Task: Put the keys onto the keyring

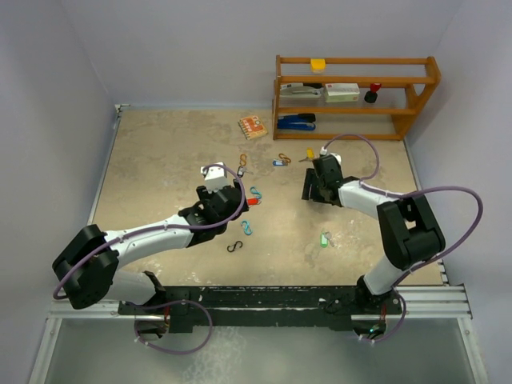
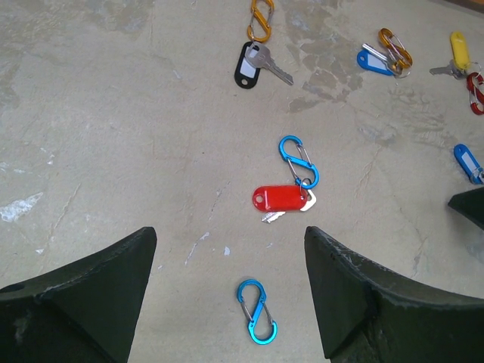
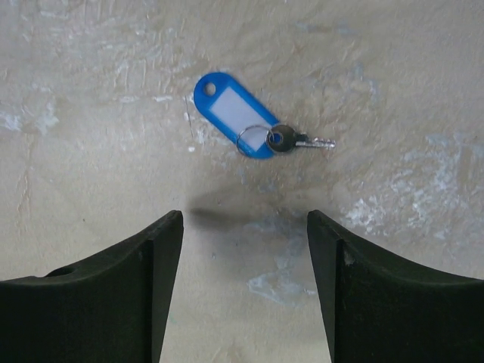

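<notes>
Red-tagged key [image 2: 281, 200] looks hooked on a blue clip [image 2: 299, 160]; blue-tagged key [image 3: 231, 113] lies loose; left pincer [image 2: 228, 231] and right pincer [image 3: 244, 215] gape empty.

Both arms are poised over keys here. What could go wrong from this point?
1. The blue-tagged key lies flat on the table ahead of the open right end effector; it could scrape the surface or push the tag away rather than pinch it.
2. In front of the open left end effector, a loose blue clip lies nearer than the red-tagged key; closing there may catch the clip, not the key.
</notes>
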